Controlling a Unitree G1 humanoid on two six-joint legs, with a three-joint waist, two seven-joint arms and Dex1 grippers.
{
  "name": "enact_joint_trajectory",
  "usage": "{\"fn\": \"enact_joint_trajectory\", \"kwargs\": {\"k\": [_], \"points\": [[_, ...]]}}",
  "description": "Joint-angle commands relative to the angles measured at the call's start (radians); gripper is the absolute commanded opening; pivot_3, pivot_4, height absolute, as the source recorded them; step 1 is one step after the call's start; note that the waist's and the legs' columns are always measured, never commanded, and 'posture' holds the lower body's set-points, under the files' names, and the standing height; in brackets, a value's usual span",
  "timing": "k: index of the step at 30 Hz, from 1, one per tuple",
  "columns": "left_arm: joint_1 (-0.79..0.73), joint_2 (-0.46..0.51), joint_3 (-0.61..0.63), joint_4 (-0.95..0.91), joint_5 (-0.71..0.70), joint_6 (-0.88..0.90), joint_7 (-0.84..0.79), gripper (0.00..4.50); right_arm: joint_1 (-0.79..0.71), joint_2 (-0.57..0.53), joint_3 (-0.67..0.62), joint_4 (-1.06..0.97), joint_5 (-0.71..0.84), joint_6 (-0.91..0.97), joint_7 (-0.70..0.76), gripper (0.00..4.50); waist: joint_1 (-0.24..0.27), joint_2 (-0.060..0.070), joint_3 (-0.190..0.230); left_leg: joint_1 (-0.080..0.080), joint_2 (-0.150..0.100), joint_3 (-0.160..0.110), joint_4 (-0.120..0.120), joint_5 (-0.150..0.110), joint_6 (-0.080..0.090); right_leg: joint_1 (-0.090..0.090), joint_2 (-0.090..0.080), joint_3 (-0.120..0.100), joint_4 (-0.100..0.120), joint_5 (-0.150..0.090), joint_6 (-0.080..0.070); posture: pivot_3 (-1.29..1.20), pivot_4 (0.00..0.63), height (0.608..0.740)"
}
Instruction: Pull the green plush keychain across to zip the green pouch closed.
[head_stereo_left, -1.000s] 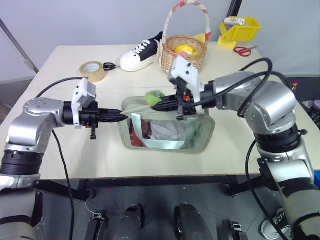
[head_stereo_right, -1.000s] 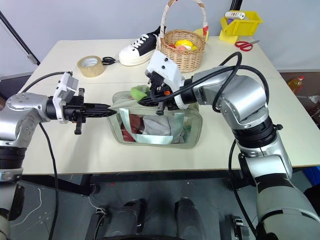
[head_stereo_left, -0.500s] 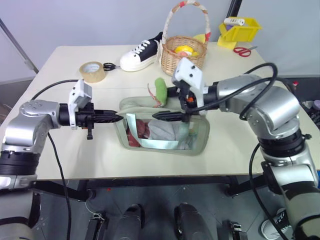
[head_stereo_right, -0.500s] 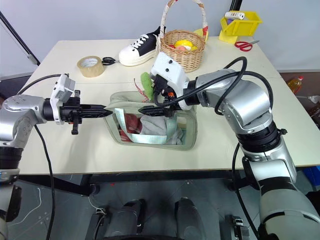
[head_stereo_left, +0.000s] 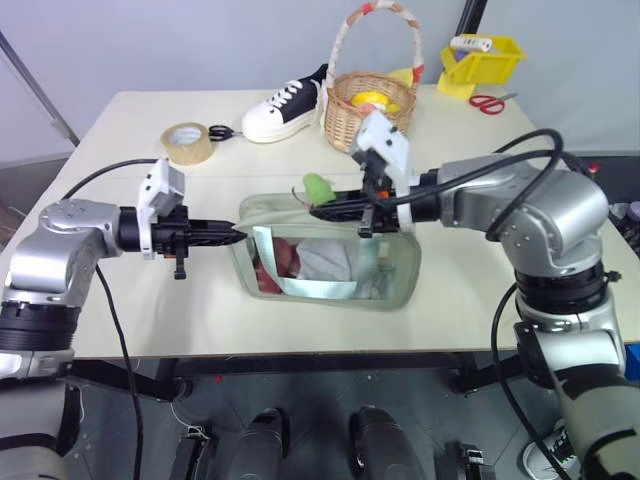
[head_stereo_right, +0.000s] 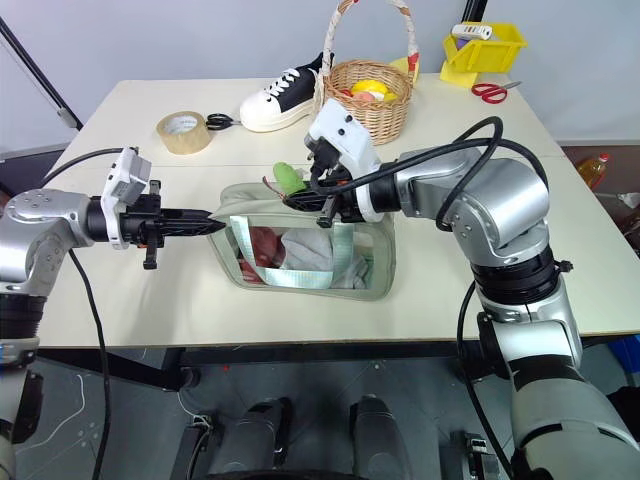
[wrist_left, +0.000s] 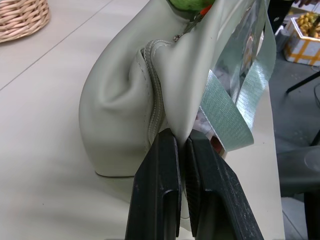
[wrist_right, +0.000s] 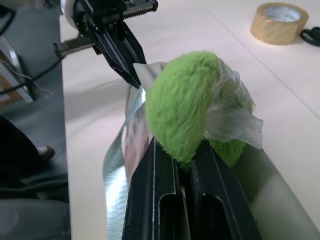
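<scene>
Left eye view: we see the green pouch lying near the middle of the counter, a little toward its front edge, with its clear window facing the front. Our left claw reaches in level from the counter's left side, its fingers together and clamped on the pouch's left end. In the left wrist view the two black fingers pinch a fold of the pouch fabric just beside the zipper seam, and a light green strap hangs down alongside.

Our right claw comes in from the right, over the top of the pouch, with its fingers pressed together on the green plush keychain. In the right wrist view the fuzzy ball bulges up from between the fingertips. The keychain sits above the pouch's top edge, near its middle, at the right claw's tips.

Along the counter's far edge stand a roll of tape, a black and white sneaker, a wicker basket, a yellow bin and red scissors.
</scene>
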Motion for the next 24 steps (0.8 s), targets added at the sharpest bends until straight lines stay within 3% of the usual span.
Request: {"fn": "enact_joint_trajectory", "kwargs": {"k": [1, 8, 15, 18, 21, 24], "points": [[0.012, 0.020, 0.006, -0.002, 0.020, 0.005, 0.004, 0.00, -0.007, -0.013, -0.123, -0.012, 0.046, 0.027, -0.025, 0.07, -0.001, 0.000, 0.000, 0.000, 0.000, 0.000, 0.000, 0.000, 0.000, 0.000, 0.000, 0.000, 0.000, 0.000, 0.000, 0.00, 0.150, 0.695], [0.016, 0.017, -0.001, -0.001, 0.028, -0.001, 0.007, 0.00, 0.028, -0.021, -0.139, -0.035, 0.099, 0.068, -0.058, 0.07, -0.001, 0.000, 0.000, 0.000, 0.000, 0.000, 0.000, 0.000, 0.000, 0.000, 0.000, 0.000, 0.000, 0.000, 0.000, 0.00, 0.150, 0.695], [0.022, 0.018, -0.008, -0.004, 0.033, -0.007, 0.005, 0.00, 0.055, 0.082, -0.189, 0.015, 0.158, 0.123, -0.148, 0.07, -0.002, 0.000, 0.000, 0.000, 0.000, 0.000, 0.000, 0.000, 0.000, 0.000, 0.000, 0.000, 0.000, 0.000, 0.000, 0.00, 0.150, 0.695], [0.034, 0.021, -0.001, -0.017, 0.027, 0.000, 0.005, 0.00, 0.076, 0.082, -0.182, -0.009, 0.166, 0.122, -0.154, 1.09, -0.003, 0.000, 0.000, 0.001, 0.000, 0.000, -0.001, 0.000, 0.000, 0.001, 0.000, 0.000, 0.000, 0.000, 0.000, 0.00, 0.150, 0.695], [0.044, 0.026, 0.006, -0.028, 0.023, 0.009, 0.004, 0.00, 0.077, 0.092, -0.196, -0.003, 0.183, 0.136, -0.166, 2.58, -0.007, 0.000, 0.000, 0.003, 0.000, 0.001, -0.001, 0.000, 0.000, 0.002, 0.000, 0.001, 0.000, 0.000, 0.000, 0.00, 0.150, 0.695], [0.044, 0.025, 0.007, -0.031, 0.024, 0.013, 0.004, 0.00, 0.070, 0.110, -0.219, 0.009, 0.205, 0.148, -0.181, 2.58, -0.009, 0.000, 0.000, 0.004, 0.000, 0.000, -0.002, 0.000, 0.000, 0.003, 0.001, 0.001, 0.000, 0.000, 0.000, 0.00, 0.150, 0.695]]}}
